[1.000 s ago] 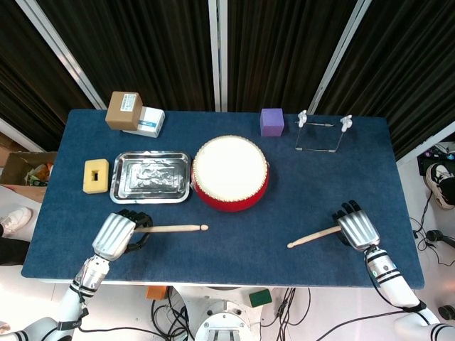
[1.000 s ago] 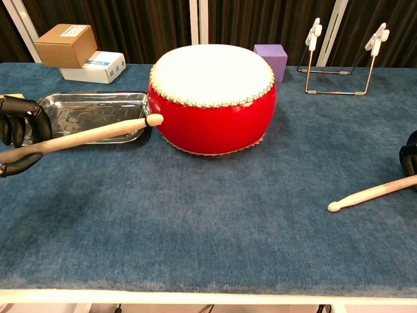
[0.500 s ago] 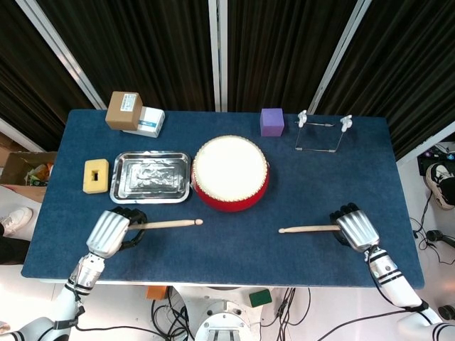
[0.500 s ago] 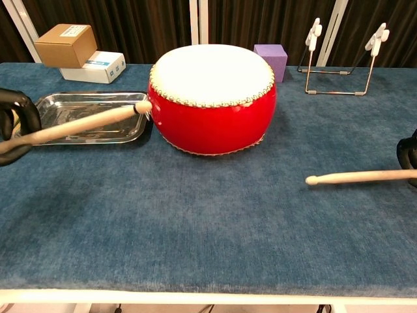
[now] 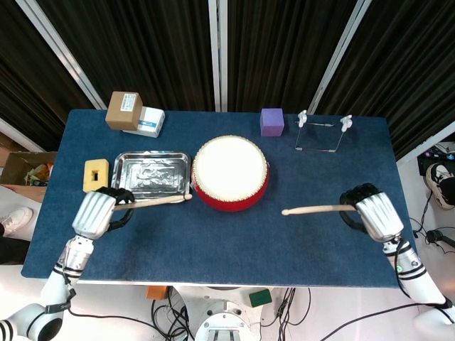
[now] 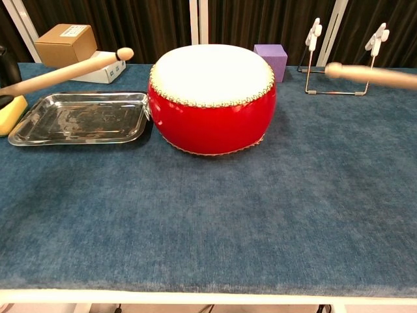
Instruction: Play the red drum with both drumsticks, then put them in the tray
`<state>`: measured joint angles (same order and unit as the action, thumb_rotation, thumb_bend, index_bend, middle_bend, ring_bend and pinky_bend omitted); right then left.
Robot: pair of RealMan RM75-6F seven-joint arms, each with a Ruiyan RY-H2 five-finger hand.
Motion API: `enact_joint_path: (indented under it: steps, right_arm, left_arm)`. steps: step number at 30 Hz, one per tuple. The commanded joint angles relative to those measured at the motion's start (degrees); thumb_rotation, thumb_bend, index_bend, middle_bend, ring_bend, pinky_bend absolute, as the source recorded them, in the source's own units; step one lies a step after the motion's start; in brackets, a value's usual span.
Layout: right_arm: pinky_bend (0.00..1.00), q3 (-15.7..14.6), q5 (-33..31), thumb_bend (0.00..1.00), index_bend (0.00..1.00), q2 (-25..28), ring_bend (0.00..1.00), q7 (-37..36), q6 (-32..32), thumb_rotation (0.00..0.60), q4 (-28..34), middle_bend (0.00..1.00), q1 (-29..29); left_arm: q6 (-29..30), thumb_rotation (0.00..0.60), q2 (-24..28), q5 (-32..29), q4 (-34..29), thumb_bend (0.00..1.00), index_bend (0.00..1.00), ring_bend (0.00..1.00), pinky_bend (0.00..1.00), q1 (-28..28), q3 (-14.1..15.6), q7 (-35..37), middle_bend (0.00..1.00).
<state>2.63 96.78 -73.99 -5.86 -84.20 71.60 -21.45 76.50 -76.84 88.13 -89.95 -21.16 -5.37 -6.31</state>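
Note:
The red drum [image 5: 230, 174] [image 6: 212, 98] with a white skin stands at the table's middle. My left hand [image 5: 97, 213] grips a wooden drumstick [image 5: 153, 202] [image 6: 62, 72] that points right, its tip just left of the drum. My right hand [image 5: 373, 214] grips the other drumstick [image 5: 315, 209] [image 6: 371, 75], which points left and is raised over the cloth right of the drum. Left of the drum lies the metal tray [image 5: 151, 176] [image 6: 78, 117], with nothing in it. In the chest view the right hand is out of frame and only a dark edge of the left hand [image 6: 5, 65] shows.
A yellow sponge block [image 5: 95, 175] lies left of the tray. A brown box [image 5: 123, 110] rests on a white box [image 5: 147, 122] at the back left. A purple cube [image 5: 271, 121] and a wire stand [image 5: 323, 131] sit at the back right.
Both hands have risen and carried their drumsticks up off the table. The left stick's tip has moved toward the drum; the right stick is now held high and level.

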Motion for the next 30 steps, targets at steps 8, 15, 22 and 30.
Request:
enact_joint_path:
  steps: [8,15,22,30]
  right_arm:
    - [0.44,8.80,-12.09,0.93,0.79,5.36,0.43,9.15,16.57,0.600,9.96,0.72,-10.00]
    - [0.44,11.44,-17.89,0.93,0.79,1.75,0.43,19.96,26.73,0.600,9.78,0.72,-17.73]
    - [0.44,10.48,-21.02,0.92,0.79,-0.61,0.43,34.75,33.17,0.600,7.95,0.71,-23.59]
    - [0.44,14.74,-23.42,0.92,0.79,6.01,0.43,35.86,26.18,0.600,16.28,0.72,-22.32]
  left_arm:
    - [-11.22,0.600,4.38,-9.70,-5.45,0.66,0.68,0.57,0.54,-8.36,-6.61,-9.78,0.65]
    - [-14.14,0.600,6.39,-13.60,-7.66,0.66,0.68,0.57,0.54,-11.42,-8.29,-14.59,0.65]
    - [-17.76,0.600,4.86,-18.52,-6.40,0.66,0.68,0.57,0.54,-15.17,-8.88,-19.01,0.65]
    - [-21.90,0.600,-1.84,-25.61,0.65,0.66,0.68,0.57,0.54,-21.87,-8.09,-29.88,0.65]
